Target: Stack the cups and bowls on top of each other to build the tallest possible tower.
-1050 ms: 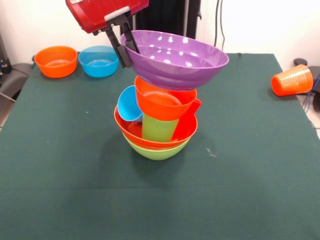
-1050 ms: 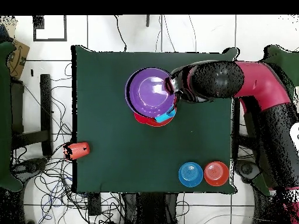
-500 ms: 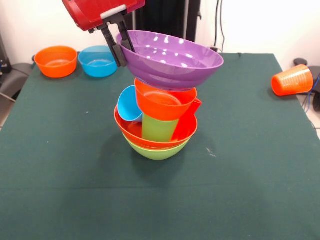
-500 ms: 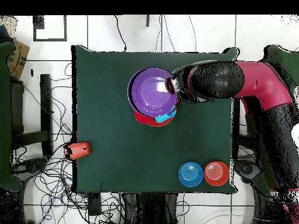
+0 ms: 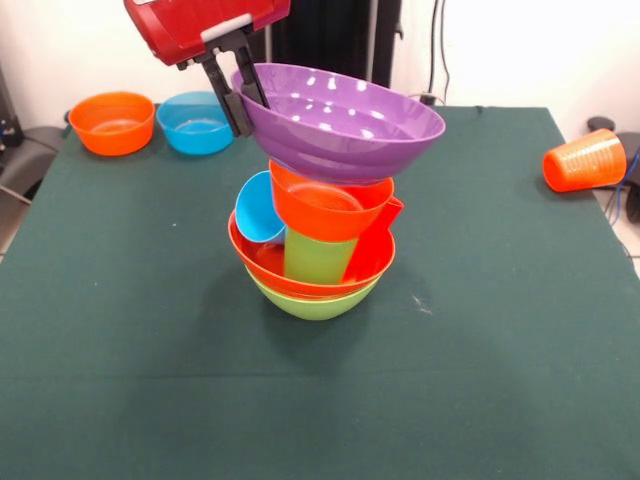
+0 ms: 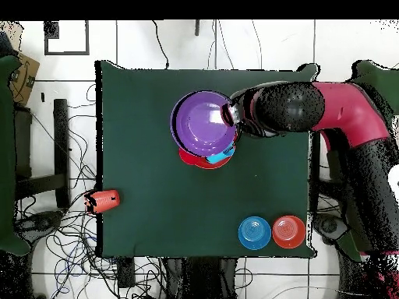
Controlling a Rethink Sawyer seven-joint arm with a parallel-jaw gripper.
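Almost nothing has changed since half a second ago: the purple bowl (image 5: pixel 340 118) has slid just a tiny bit and is tipped a little more. One second ago it reached farther out to the side and was tipped less.

The claw (image 5: pixel 241 98) is pinching the rim of the purple bowl, with one black finger inside the bowl and one outside it. The fingers are squeezed on the thin rim, at the bowl's edge that is at the picture's left in the front view.

The purple bowl is on top of the tower (image 5: pixel 316 240), just under and beside the claw. Its bottom sits in the small orange bowl (image 5: pixel 331 206), but it leans a bit and hangs over on all sides. Under that stands the lime green cup (image 5: pixel 318 255). A light blue cup (image 5: pixel 260 210) and a red cup (image 5: pixel 375 245) lean next to it. They are all inside the big orange-red bowl (image 5: pixel 262 262), which sits in the big lime green bowl (image 5: pixel 312 303) on the green surface (image 5: pixel 140 330).

Another small orange bowl (image 5: pixel 112 122) and a blue bowl (image 5: pixel 197 121) sit side by side at a far corner. An orange cup (image 5: pixel 585 160) lies on its side at the other edge, well apart from the tower.
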